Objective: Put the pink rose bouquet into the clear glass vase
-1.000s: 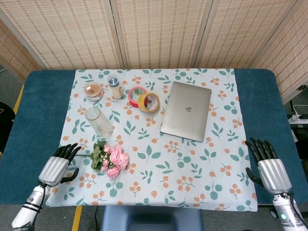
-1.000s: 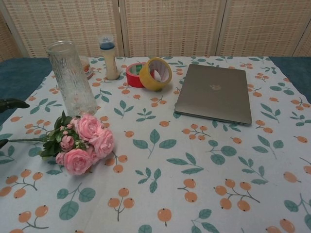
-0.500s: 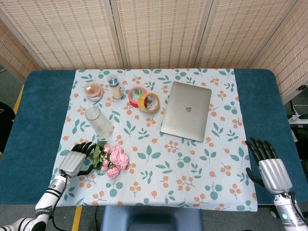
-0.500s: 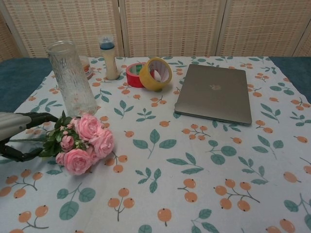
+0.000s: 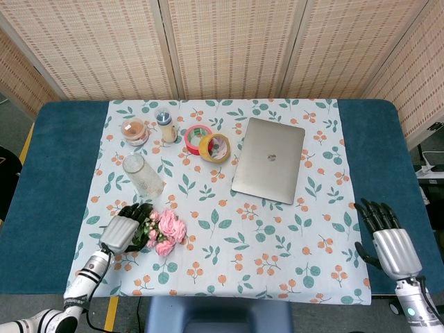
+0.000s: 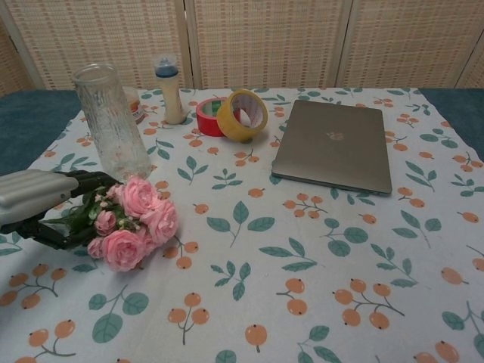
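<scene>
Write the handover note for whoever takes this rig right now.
Left hand: fingers still open around the leafy stem end of the pink rose bouquet, which lies on the tablecloth; a firm grip is yet to be made.
Right hand: open, idle at the table's near right edge.
Clear glass vase: upright and holding no flowers, just behind the bouquet.
Done: reach to the bouquet.
Left: secure the grip, lift, turn stems down, lower into the vase.

1. Pink rose bouquet [image 5: 164, 232]: 1, lower left of frame.
2. Clear glass vase [image 5: 142, 175]: 1, just above it.
3. Tape rolls: 2, upper centre – red [image 5: 195, 138] & yellow [image 5: 215, 147], touching.
4. Laptop [image 5: 268, 159]: 1, closed, centre-right.
5. Small bottle w/ blue cap [image 5: 165, 127]: 1, upper left.
6. Round lidded jar [image 5: 134, 130]: 1, beside bottle.
7. Hands: 2 – left hand [image 5: 123, 229], right hand [image 5: 388, 243].
</scene>
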`<state>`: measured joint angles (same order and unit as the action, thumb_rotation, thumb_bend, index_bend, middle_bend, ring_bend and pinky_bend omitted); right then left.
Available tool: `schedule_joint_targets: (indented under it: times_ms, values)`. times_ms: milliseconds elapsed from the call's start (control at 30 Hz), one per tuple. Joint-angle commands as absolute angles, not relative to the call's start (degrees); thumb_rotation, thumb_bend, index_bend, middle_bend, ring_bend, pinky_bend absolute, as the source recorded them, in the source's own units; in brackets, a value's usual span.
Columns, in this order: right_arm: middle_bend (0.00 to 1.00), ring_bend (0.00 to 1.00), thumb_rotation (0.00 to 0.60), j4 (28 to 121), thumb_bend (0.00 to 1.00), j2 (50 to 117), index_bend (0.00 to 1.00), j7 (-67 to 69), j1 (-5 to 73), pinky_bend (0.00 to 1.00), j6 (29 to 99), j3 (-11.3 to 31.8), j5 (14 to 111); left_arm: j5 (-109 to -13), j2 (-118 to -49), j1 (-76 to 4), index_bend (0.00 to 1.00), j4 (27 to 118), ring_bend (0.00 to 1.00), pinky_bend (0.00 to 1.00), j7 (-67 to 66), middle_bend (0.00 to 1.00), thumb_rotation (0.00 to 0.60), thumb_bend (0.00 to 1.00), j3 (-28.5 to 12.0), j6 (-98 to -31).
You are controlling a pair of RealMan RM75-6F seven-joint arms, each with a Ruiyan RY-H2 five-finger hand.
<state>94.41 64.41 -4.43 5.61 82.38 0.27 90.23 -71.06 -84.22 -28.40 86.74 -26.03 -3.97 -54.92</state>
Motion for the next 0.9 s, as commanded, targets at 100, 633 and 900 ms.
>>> schedule_joint_targets:
  times_ms: [100,633,900]
  values:
    - [0.0,0.0,0.6,94.41,0.31,64.39,0.0,-4.36,5.69,0.0,82.17,0.21,90.21,-69.16,-85.3,-29.59,0.0,85.96,0.0,0.15,-27.76,0.0,0.403,0.44,-3.72,-53.66]
    - [0.0,0.0,0.6,95.03,0.31,64.19,0.0,-4.42,6.02,0.0,80.86,-0.22,89.91,-81.04,-92.48,-30.81,0.56,76.93,0.46,0.15,-8.27,0.68,0.6,0.45,-1.77,-57.38]
    - [0.0,0.0,0.6,95.32,0.31,63.65,0.0,-3.57,5.98,0.0,80.86,-0.39,90.08,-91.77,-91.97,-27.86,0.6,74.99,0.47,0.15,18.05,0.72,0.6,0.46,-0.6,-70.99]
